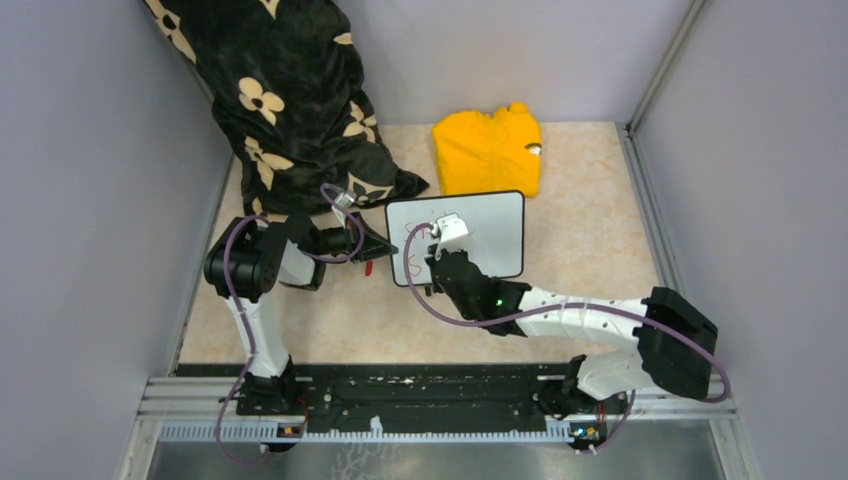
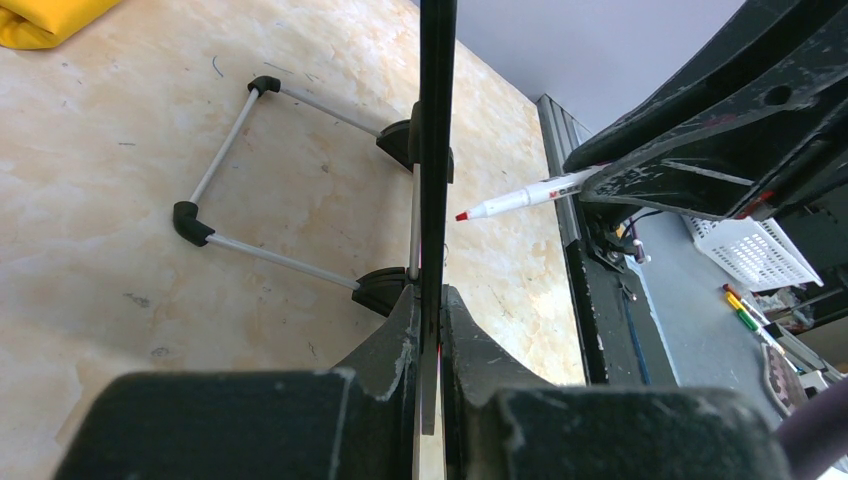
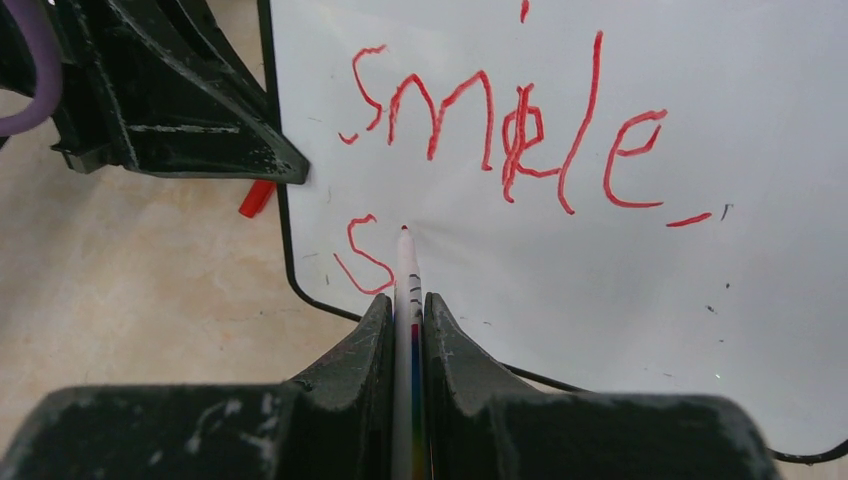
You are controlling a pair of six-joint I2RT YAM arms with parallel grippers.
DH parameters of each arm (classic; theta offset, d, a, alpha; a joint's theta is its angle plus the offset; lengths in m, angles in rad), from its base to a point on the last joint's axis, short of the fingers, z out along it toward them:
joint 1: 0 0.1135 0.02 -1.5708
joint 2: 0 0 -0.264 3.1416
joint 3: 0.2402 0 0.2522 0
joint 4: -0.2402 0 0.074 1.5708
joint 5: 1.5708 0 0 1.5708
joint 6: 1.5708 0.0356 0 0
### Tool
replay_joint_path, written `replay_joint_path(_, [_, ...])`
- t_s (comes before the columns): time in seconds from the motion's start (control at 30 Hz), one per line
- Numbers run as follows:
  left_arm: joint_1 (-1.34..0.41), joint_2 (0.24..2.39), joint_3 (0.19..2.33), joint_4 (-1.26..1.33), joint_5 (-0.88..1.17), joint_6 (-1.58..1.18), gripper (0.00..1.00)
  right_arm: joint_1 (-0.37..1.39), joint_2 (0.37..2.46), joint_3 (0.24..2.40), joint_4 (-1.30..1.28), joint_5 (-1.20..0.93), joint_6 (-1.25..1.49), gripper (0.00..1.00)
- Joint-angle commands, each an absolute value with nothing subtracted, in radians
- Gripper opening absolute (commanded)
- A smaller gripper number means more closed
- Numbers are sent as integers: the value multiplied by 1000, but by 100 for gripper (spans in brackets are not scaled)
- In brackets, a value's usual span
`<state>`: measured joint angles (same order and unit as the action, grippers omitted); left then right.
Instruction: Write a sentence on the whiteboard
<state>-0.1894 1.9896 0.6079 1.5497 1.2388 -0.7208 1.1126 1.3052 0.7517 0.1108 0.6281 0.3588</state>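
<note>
The whiteboard (image 1: 495, 235) stands on the tan table, and in the left wrist view it shows edge-on (image 2: 437, 150) on its wire feet (image 2: 290, 260). My left gripper (image 1: 383, 243) is shut on its left rim (image 2: 438, 325). The sentence (image 3: 510, 120) in red reads "smile," with a lone "s" (image 3: 362, 255) beneath it. My right gripper (image 3: 408, 305) is shut on a white marker (image 3: 407, 275), whose red tip almost touches the board just right of that "s". The same marker (image 2: 525, 198) shows in the left wrist view.
A yellow garment (image 1: 488, 150) lies behind the board. A black floral cloth (image 1: 285, 100) hangs at the back left. A red cap (image 3: 257, 198) lies on the table by the board's left rim. Grey walls enclose the table, with a black rail (image 1: 430, 395) along the near edge.
</note>
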Motion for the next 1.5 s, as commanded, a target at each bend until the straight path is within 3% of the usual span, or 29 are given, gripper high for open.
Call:
replay_joint_path(0.0, [-196, 1987, 623, 1627, 1262, -705, 0, 1094, 1315, 733, 132, 628, 381, 0])
replay_joint_path(0.83, [-196, 1987, 622, 1622, 1262, -705, 0, 1088, 1285, 644, 85, 621, 447, 0])
replay_joint_path(1.17, [-198, 1987, 623, 1621, 1262, -705, 0, 1088, 1211, 663, 137, 550, 421, 0])
replay_joint_path(1.47, [-198, 1985, 624, 1620, 1263, -703, 0, 1088, 1273, 727, 160, 546, 389, 0])
